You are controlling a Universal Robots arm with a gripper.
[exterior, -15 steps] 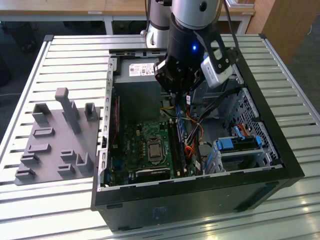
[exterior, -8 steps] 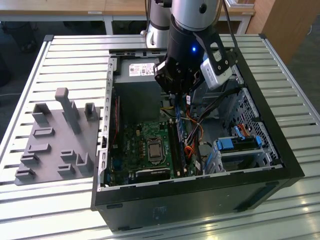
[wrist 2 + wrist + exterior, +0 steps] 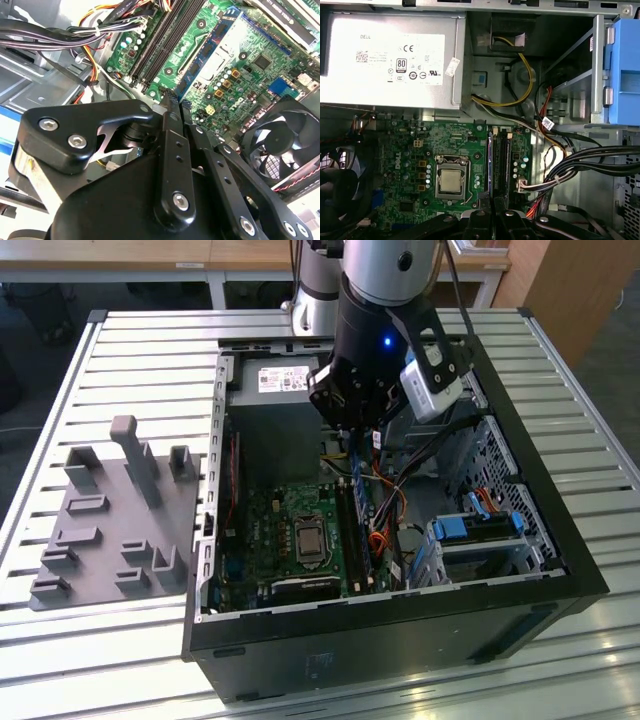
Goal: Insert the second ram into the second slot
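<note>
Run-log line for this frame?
gripper: over open PC case | nearest: RAM slots on motherboard | insertion: cannot tell

You have bright, even room light in the exterior view: the slatted table (image 3: 100, 660) shines pale, the inside of the computer case (image 3: 380, 645) lies in shadow, and a blue lamp (image 3: 385, 341) glows on the arm (image 3: 380, 270). In the first wrist view the power supply (image 3: 390, 55) is brightly lit and the fan (image 3: 335, 190) is dark. In the second wrist view the black gripper (image 3: 172, 102) carries soft highlights.
</note>
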